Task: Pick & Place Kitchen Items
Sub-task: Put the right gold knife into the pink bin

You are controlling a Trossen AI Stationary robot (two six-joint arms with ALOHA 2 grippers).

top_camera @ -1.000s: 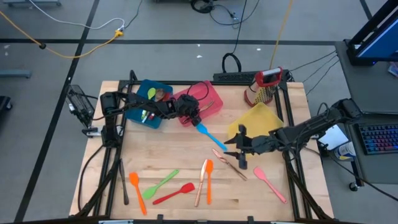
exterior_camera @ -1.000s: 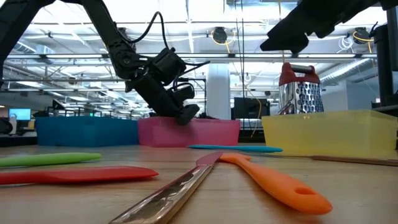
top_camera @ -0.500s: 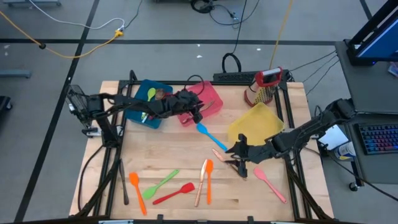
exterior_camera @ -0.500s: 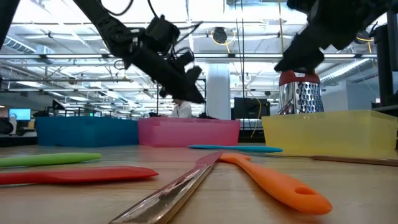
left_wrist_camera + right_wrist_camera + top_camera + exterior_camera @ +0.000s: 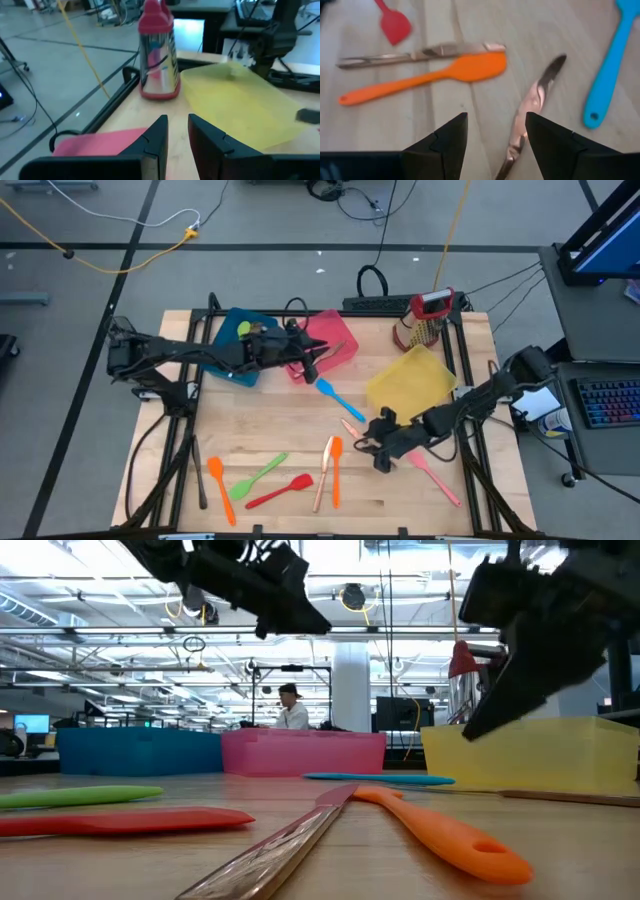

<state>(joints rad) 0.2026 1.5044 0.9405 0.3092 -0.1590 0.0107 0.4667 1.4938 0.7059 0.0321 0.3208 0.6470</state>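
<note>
Bare tabletop lies open between the pink bin and the utensils near the front edge. The yellow bin and box grater block the right rear corner, the blue spatula lying just left of them.

1. I see three bins along the table's far side: left bin, middle bin, right bin nearer me.
2. Grater stands behind the right bin.
3. Left gripper sits over the middle bin's near edge.
4. Right gripper hangs in front of the right bin, over a copper utensil.
5. Loose spatulas lie front-left, apart from the bins.
</note>
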